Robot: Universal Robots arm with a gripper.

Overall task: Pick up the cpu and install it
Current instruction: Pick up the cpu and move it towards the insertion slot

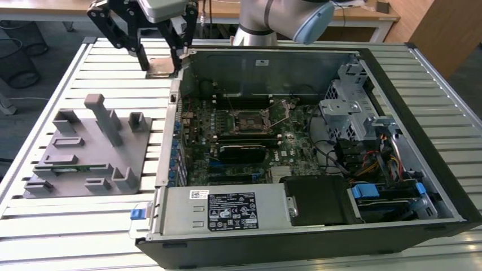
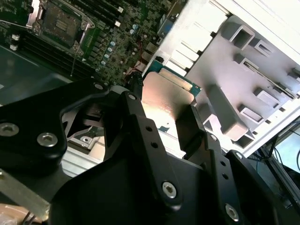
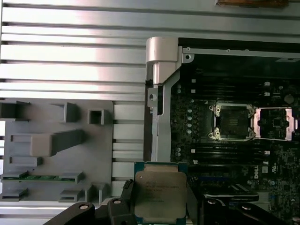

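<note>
Over on the exterior view's left, a grey fixture (image 1: pixel 90 152) is laid out. Next along, the cpu (image 1: pixel 160 68) is clamped flat between the gripper (image 1: pixel 160 61) fingers, just outside the case (image 1: pixel 421 113) corner. Further right, the socket (image 1: pixel 247 119) is seen with its frame flipped open.

Slatted metal table (image 1: pixel 64 228) — wooden desk (image 1: pixel 371 16), perhaps.

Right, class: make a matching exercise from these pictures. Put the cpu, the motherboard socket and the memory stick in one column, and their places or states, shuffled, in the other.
Column A
1. cpu
2. socket
3. memory stick

Column B
a. lying in the grey fixture
b. held in the gripper
c. open and empty

Pairs: 1-b, 2-c, 3-a
</note>
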